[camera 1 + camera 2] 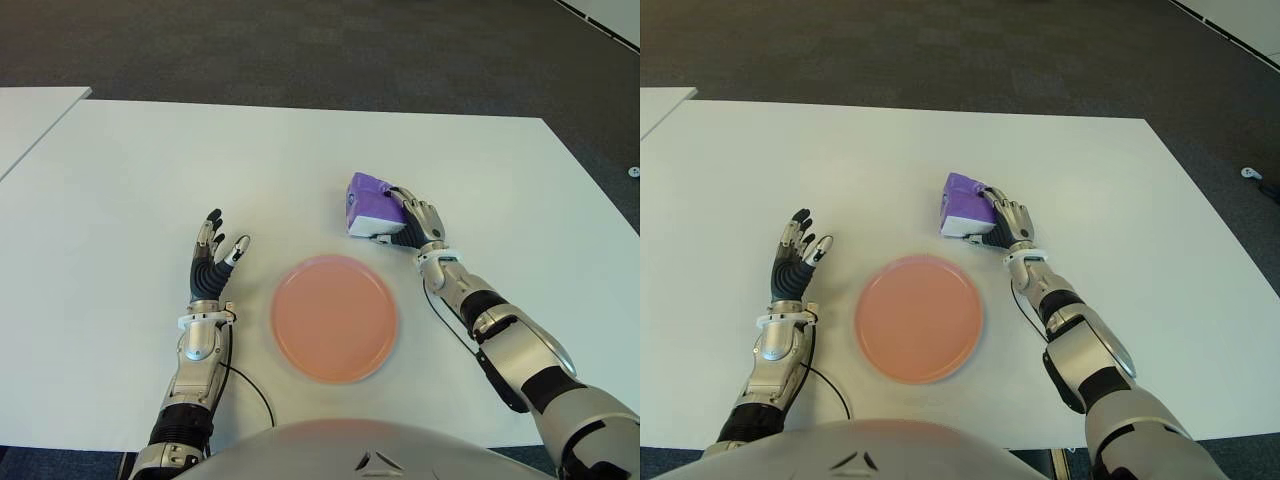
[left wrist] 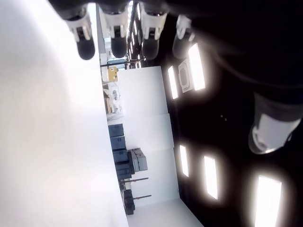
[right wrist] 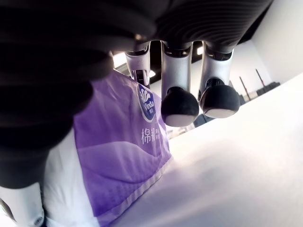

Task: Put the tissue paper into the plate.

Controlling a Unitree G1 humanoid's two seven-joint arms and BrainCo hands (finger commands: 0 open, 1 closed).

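The tissue paper is a purple and white pack [image 1: 365, 200] standing on the white table [image 1: 150, 170], just beyond the plate's far right edge. My right hand [image 1: 412, 222] is against the pack's right side, fingers curled over its top and thumb at its near side. In the right wrist view the purple wrapper [image 3: 118, 156] sits between thumb and fingers [image 3: 180, 106], its bottom edge on the table. The pink round plate [image 1: 335, 318] lies empty near the table's front, between my hands. My left hand [image 1: 212, 255] shows to the left of the plate, fingers spread and holding nothing.
A second white table's corner [image 1: 30, 110] shows at the far left. Dark carpet [image 1: 320, 50] lies beyond the table's far edge.
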